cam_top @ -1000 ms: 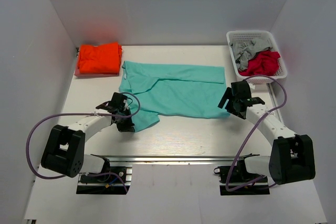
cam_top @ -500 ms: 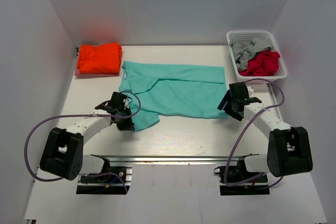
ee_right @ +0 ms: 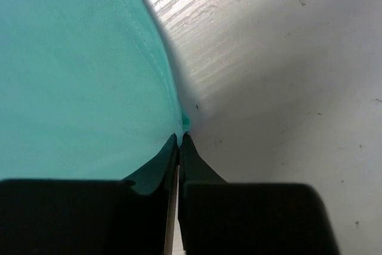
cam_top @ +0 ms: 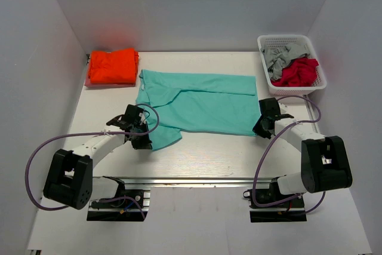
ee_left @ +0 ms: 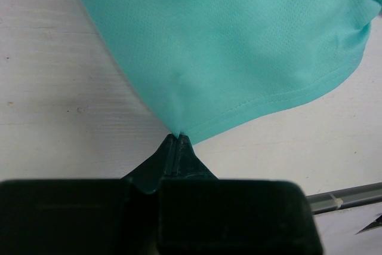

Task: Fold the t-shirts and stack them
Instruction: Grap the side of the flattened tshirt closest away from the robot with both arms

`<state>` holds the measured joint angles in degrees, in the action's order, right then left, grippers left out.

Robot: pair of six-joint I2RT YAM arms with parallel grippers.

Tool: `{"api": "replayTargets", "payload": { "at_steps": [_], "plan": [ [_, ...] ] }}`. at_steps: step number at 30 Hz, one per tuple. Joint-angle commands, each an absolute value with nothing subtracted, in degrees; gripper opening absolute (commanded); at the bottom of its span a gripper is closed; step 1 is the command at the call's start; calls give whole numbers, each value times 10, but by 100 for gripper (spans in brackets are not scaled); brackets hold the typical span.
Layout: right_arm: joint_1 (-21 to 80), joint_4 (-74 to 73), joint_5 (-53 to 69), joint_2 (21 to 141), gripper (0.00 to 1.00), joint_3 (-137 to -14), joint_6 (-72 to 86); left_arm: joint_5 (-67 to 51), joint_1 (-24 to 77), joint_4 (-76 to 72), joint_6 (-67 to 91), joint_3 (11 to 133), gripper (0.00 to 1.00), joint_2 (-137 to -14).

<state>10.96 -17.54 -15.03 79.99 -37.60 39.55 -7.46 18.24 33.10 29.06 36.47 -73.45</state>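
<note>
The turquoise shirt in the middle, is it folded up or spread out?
Spread out, not folded: the turquoise t-shirt lies wide and flat across the table, a flap overlapping near its left end, unlike the compact orange t-shirt.

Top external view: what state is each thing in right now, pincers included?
teal t-shirt, spread out, not yet folded
orange t-shirt, folded, lying far left
basket, holding crumpled grey cloth and red cloth
left pincer, shut on teal t-shirt hem
right pincer, shut on teal t-shirt edge

Spread t-shirt (cam_top: 203,103) between folded t-shirt (cam_top: 112,67), basket (cam_top: 286,37)
</note>
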Motion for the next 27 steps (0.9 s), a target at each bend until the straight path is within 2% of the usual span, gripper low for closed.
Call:
{"api": "replayTargets", "payload": {
  "at_steps": [1, 8, 14, 20, 27],
  "plan": [
    [108, -170, -150, 818, 0, -358, 406, -76, 185, 338, 295, 371, 0, -702],
    [112, -197, -113, 776, 0, -345, 389, -101, 185, 381, 306, 372, 0, -652],
    [111, -203, -94, 727, 0, -360, 356, -138, 185, 347, 301, 406, 0, -628],
    [112, -189, -71, 786, 0, -431, 330, -155, 173, 255, 287, 482, 0, -686],
    [110, -207, -98, 838, 0, -524, 323, -93, 167, 222, 287, 612, 0, -817]
  ]
}}
